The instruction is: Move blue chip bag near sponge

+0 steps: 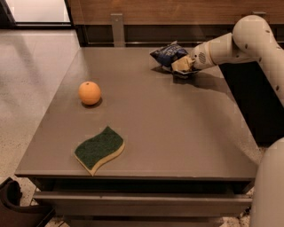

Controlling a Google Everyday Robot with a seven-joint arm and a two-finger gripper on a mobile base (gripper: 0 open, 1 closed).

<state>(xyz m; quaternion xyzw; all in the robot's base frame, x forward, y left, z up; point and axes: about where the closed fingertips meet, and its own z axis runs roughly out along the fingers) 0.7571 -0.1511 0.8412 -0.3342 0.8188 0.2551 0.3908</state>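
In the upper right of the frame we saw the pincer (183,65) low on the counter (177,133), touching the right side of the blue chip bag (167,53); we could not tell whether it grasped the bag. The sponge (99,149) lay well apart, at lower left. We judged the glossy foil could slip out on this long way, or the bag could push the orange (89,92).

Office-like room: speckled floor (31,66), wood-panelled wall (177,11), table (168,133) with end effector (183,65) over far edge.
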